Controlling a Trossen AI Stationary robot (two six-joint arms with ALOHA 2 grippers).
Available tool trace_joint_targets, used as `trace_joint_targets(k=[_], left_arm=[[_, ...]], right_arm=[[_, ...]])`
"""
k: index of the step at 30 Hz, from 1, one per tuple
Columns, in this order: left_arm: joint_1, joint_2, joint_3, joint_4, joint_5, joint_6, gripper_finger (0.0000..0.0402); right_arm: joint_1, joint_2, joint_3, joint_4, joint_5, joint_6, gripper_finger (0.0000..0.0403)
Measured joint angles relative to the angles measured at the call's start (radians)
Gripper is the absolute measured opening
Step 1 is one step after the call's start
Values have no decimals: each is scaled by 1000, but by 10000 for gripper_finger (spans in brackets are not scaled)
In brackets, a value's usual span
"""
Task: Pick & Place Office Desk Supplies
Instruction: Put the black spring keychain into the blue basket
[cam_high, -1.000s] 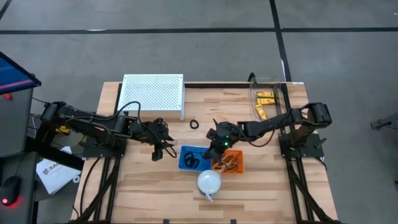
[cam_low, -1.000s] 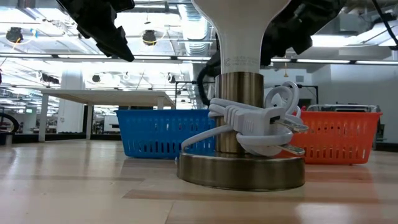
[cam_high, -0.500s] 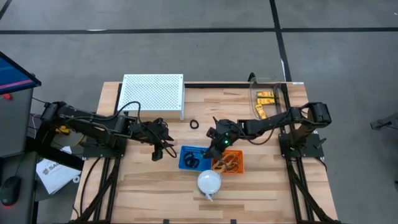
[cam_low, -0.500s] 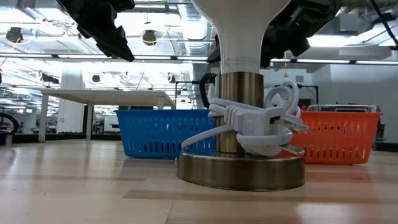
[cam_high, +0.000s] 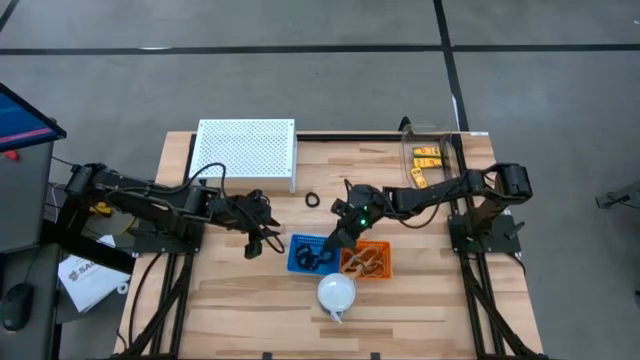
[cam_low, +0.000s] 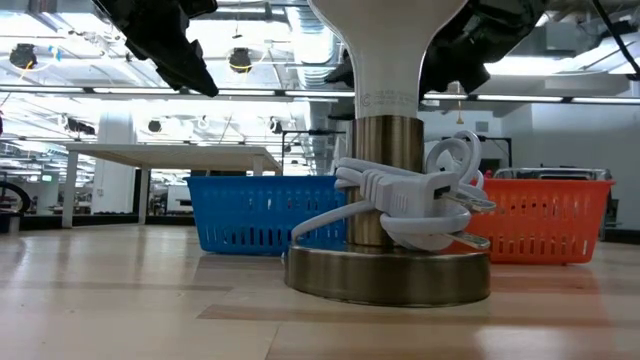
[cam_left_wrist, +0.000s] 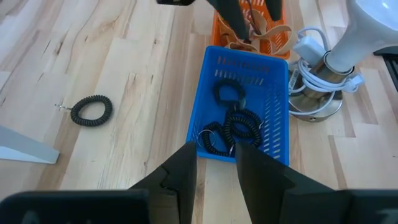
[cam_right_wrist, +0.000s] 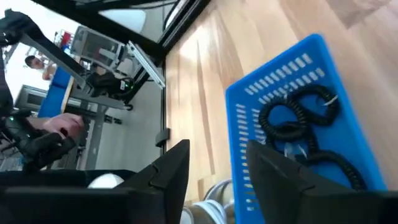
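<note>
Black rings (cam_left_wrist: 229, 124) in blue basket (cam_left_wrist: 277, 133)

Two small baskets are seen beside the white lamp (cam_high: 337, 292): 1 blue basket (cam_left_wrist: 277, 140), 1 orange basket (cam_high: 384, 264). Approx. 3 black coiled rings (cam_left_wrist: 229, 93) are counted in the blue one; exact no. can't be told, as they overlap. 1 more black ring (cam_left_wrist: 91, 109) lies loose on the table, apart from the lamp. Tan rubber bands (cam_high: 365, 261) are heaped in the orange one, uncountable. 1 clear bin (cam_high: 447, 132) of yellow clips (cam_high: 425, 154) is seen, clip count unclear.

Grey floor (cam_high: 300, 60) crossed by dark lines; ceiling lights (cam_low: 240, 60) glow overhead.
</note>
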Motion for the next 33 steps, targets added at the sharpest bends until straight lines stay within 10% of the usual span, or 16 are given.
trace_joint_targets(k=[10, 18, 33], left_arm=[[-1, 0, 0, -2, 1, -40, 104], [-84, 0, 0, -13, 7, -75, 104], [-289, 0, 0, -11, -76, -380, 104]], right_arm=[[-38, 1, 38, -30, 82, -90, 158], [-109, 10, 229, -348, 356, -427, 163], [-296, 291, 376, -428, 286, -465, 164]])
